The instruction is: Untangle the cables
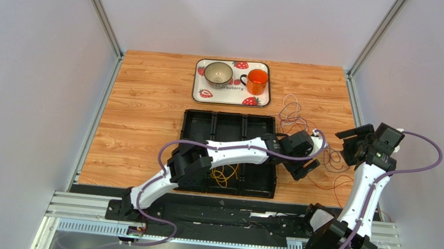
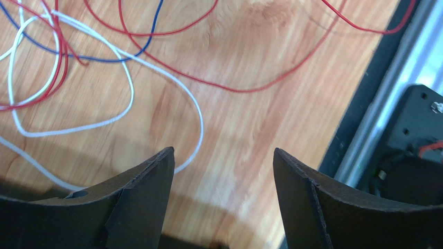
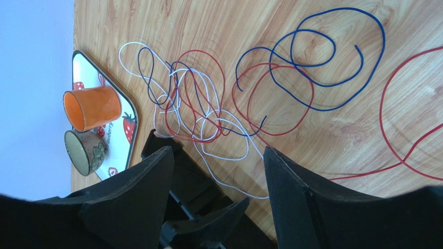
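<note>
Two containers sit on the wooden desk (image 1: 141, 124). The larger is a black compartment tray (image 1: 186, 121) near the middle, partly covered by the left arm (image 1: 234, 150), which reaches across it toward the right. A yellow-orange cable (image 1: 224, 175) lies coiled in the middle compartment of its near row. The smaller is a strawberry-print tray (image 1: 197, 78) at the far side of the desk, carrying a bowl (image 1: 218, 73) on the left and an orange cup (image 1: 257, 81) on the right, both upright.

The other cables (image 1: 293, 115) lie loose on the bare desk to the right of the black tray: a red cable (image 2: 239, 91), a blue cable (image 3: 383, 46) and a white cable (image 2: 200, 124), in crossing loops.

The left jaws stand open and grip nothing, low over the desk close to its near edge. The white cable curves down just inside the finger on the left of the wrist view and passes under it. A red loop lies beyond the fingertips, and a blue strand lies farther off at the upper left.

The right jaws are open and empty too, held high above the desk. Below them a knot (image 3: 197, 111) of white, red and dark strands lies just beyond the gap, beside the strawberry-print tray. One white strand trails across the gap. Looser blue and red loops spread off to the right of the view.
</note>
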`<state>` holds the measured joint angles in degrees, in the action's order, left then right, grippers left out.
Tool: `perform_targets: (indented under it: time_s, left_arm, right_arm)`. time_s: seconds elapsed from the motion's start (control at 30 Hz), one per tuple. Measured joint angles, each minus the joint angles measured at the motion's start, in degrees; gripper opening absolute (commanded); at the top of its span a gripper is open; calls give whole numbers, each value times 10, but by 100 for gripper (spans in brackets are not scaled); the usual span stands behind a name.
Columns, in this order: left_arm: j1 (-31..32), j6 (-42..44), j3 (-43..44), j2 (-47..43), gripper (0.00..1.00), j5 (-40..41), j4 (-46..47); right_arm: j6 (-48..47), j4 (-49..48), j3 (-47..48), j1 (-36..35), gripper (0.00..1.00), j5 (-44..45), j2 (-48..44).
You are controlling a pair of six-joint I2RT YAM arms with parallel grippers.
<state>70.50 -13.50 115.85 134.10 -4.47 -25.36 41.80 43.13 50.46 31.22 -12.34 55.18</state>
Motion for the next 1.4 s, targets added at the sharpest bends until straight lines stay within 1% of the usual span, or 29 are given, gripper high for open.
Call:
perform_targets:
  time_s: [0.27, 0.37, 0.4, 0.47, 0.53, 0.57, 0.67, 0.87, 0.97, 1.03, 1.17, 1.4]
  left_arm:
    - [0, 0, 49, 67, 76, 15, 11]
    - [0, 0, 50, 73, 70, 23, 13]
    - [0, 0, 50, 74, 64, 25, 14]
    - [0, -1, 50, 77, 58, 28, 17]
    - [0, 0, 50, 78, 45, 29, 21]
    - [0, 0, 50, 79, 30, 29, 22]
    - [0, 0, 56, 82, 0, 28, 25]
    - [0, 2, 75, 88, 0, 16, 19]
    - [0, 2, 73, 86, 0, 16, 9]
    - [0, 2, 56, 72, 0, 18, -1]
    - [0, 3, 16, 15, 0, 27, -43]
    - [0, 19, 11, -117, 0, 57, -95]
  right_arm:
    - [0, -2, 0, 0, 68, -16, 0]
    - [0, -2, 0, 0, 67, -20, 0]
    - [0, -3, 0, 0, 67, -23, 0]
    - [0, -6, 0, 0, 67, -28, 0]
    - [0, -6, 0, 0, 66, -32, 0]
    - [0, -6, 0, 0, 66, -34, 0]
    - [0, -7, 0, 0, 66, -40, 0]
    - [0, -8, 0, 0, 65, -50, 0]
    - [0, -11, -1, 0, 65, -56, -1]
    - [0, -16, -6, 0, 64, -60, -6]
    - [1, -19, -10, 0, 64, -64, -15]
    - [9, -42, -38, 0, 63, -87, -43]
